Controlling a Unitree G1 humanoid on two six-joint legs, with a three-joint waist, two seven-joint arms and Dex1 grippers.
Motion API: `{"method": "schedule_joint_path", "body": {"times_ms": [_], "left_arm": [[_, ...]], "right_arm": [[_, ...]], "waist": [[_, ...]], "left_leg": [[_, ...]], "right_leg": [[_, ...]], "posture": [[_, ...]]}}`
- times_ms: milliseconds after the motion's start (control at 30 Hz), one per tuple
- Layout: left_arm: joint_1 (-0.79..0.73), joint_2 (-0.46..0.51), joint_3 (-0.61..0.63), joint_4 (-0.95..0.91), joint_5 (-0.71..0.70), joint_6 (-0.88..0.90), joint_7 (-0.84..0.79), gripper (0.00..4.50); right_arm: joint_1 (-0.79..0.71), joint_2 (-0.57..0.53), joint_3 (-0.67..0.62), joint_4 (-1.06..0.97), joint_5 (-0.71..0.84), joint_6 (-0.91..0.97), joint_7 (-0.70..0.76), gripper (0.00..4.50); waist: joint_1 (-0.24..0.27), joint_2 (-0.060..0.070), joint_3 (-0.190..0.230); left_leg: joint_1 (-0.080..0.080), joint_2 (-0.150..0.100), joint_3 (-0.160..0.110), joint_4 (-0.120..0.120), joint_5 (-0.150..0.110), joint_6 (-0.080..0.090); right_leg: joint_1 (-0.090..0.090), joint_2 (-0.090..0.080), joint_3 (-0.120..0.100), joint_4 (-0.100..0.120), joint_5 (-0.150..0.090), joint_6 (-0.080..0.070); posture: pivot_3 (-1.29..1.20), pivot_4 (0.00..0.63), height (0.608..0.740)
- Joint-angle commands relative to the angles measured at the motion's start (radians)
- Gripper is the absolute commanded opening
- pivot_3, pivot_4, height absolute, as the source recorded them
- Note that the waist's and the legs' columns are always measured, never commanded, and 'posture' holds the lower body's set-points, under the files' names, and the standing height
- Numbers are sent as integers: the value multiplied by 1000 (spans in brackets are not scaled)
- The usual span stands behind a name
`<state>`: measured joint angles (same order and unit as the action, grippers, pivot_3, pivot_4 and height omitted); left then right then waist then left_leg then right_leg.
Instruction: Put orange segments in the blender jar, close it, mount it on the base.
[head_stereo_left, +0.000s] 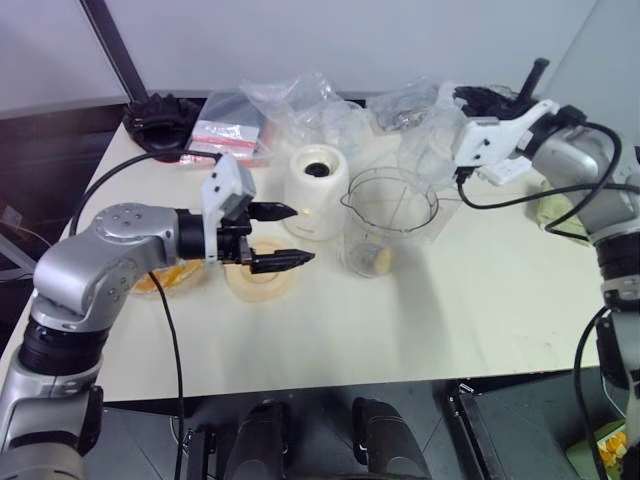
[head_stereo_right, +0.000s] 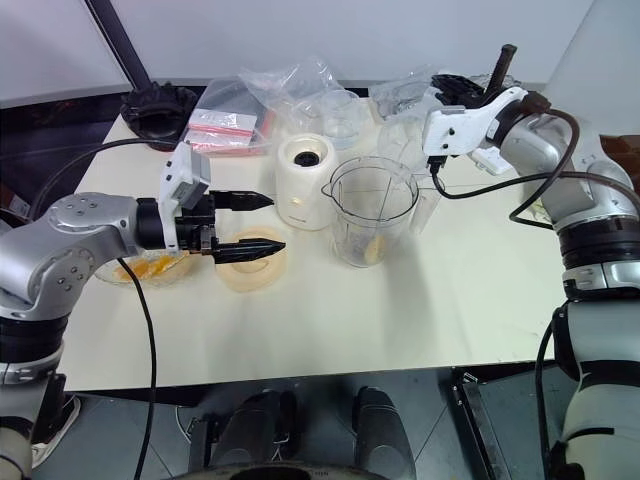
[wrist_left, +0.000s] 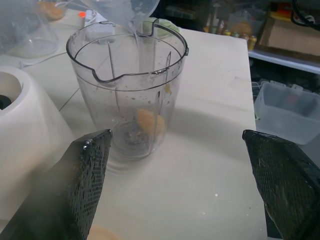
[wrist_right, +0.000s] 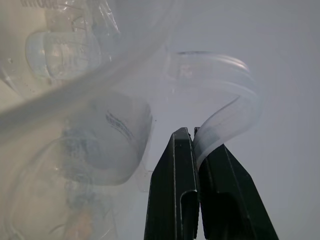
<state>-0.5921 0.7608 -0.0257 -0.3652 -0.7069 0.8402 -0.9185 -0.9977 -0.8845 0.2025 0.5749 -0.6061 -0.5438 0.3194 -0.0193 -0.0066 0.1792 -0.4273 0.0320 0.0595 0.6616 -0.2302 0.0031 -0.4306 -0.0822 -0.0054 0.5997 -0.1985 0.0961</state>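
Blender jar (head_stereo_left: 390, 222) upright near the middle of the white table (head_stereo_left: 420, 320), lid off, pour spout toward the base (head_stereo_left: 317, 192), which stands just beside it on the robot's left, dark socket up. At least one orange segment (wrist_left: 148, 121) down at the jar's bottom by the blades. More orange segments (head_stereo_right: 152, 267) in a clear bowl at the table's left edge, partly hidden behind the left arm. Flat peach-cream lid (head_stereo_left: 262, 279) on the table in front of the base.

Left gripper (head_stereo_left: 282, 236) held above the lid, pointing toward the jar, fingers spread wide, nothing between them.

Right gripper (wrist_right: 196, 150) raised over the far side of the jar, fingers pressed together, pinching the handle of a clear plastic cup (head_stereo_left: 428, 150) tilted over the jar's mouth.

Crinkled clear plastic bags (head_stereo_right: 290, 85) and a red-labelled packet (head_stereo_left: 226, 134) along the back of the table.
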Motion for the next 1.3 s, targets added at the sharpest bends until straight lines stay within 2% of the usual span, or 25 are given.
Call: {"method": "schedule_joint_path", "body": {"times_ms": [33,233,433,500,633,733,833,900,1000,1200,1300], "left_arm": [[-6,-2,16,-25,-1,-13,0,4365],[-4,-2,15,-25,1,-14,0,4365],[-1,0,15,-27,1,-13,-2,4365],[-3,-2,14,-28,0,-11,-3,4365],[1,-4,13,-29,-9,-4,-7,4365],[4,-9,11,-27,-8,-4,-6,4365],[3,-27,4,-20,2,-12,7,4365],[3,-57,-18,-11,64,-55,55,4365],[20,-100,-45,-7,149,-130,104,4365],[53,-114,-71,-25,173,-125,109,4365],[117,-57,-109,-81,174,-106,55,4365]], "right_arm": [[-31,-19,-18,-17,12,-8,-4,35],[1,40,-97,-36,198,130,105,35],[57,81,-203,-133,375,376,197,35],[83,111,-284,-186,474,531,193,35],[175,171,-501,-301,616,811,65,35],[240,211,-628,-351,648,909,-80,35],[330,248,-719,-372,660,929,-193,35],[399,315,-796,-380,713,906,-249,35],[495,379,-848,-357,765,851,-265,35],[600,429,-822,-300,769,807,-309,35],[616,486,-808,-264,777,773,-342,35]], "waist": [[0,0,0],[0,0,0],[6,0,0],[5,0,0],[10,0,0],[11,0,0],[8,0,0],[7,0,0],[1,0,0],[-3,1,-1],[-11,2,-1]], "left_leg": [[0,0,0,0,0,0],[0,0,0,0,0,0],[0,0,0,0,0,0],[0,0,0,0,0,0],[0,1,-1,0,0,0],[0,0,0,0,0,0],[0,0,0,1,0,0],[0,0,0,0,0,0],[1,0,0,0,0,0],[2,0,0,0,0,0],[3,0,0,0,0,0]], "right_leg": [[0,0,0,0,0,0],[0,0,0,0,0,0],[0,0,0,1,0,0],[0,0,0,0,0,0],[0,0,0,2,0,0],[1,0,0,1,0,0],[1,0,0,1,0,0],[1,0,0,1,0,0],[2,0,0,1,0,0],[1,0,1,3,0,0],[1,1,2,3,0,0]], "posture": [[0,150,740],[0,150,740],[0,150,740],[0,150,740],[0,150,740],[0,150,740],[0,150,740],[0,150,740],[0,150,740],[0,150,740],[0,150,740]]}}
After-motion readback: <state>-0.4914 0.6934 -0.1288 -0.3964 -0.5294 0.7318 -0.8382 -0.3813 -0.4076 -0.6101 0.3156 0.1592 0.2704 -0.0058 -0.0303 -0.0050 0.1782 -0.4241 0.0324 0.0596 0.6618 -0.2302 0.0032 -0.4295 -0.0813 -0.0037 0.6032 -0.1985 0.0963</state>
